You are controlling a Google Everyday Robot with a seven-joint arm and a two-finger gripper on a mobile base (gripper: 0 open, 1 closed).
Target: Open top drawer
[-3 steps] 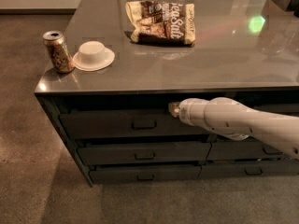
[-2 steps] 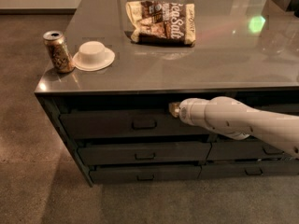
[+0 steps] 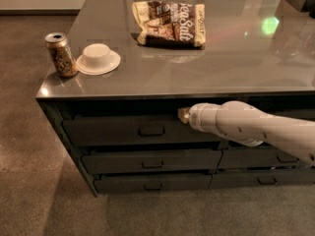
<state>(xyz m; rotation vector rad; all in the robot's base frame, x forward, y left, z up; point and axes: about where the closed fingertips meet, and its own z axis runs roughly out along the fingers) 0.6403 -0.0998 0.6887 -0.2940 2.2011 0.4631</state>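
Observation:
The top drawer [image 3: 113,131] is the wide dark grey front just under the counter's edge, with a small rectangular pull handle [image 3: 151,131] at its centre. It stands pulled out a little, with a dark gap above it. My gripper [image 3: 182,115] is at the end of the white arm [image 3: 246,127], which comes in from the right. It sits at the drawer's upper edge, to the right of the handle and slightly above it. Only its small tan tip shows.
Two shallower drawers [image 3: 147,162] lie below the top one, and another stack [image 3: 266,159] is on the right behind my arm. On the grey counter [image 3: 221,68] are a drink can [image 3: 60,54], an upturned white bowl [image 3: 98,58] and a snack bag [image 3: 170,22].

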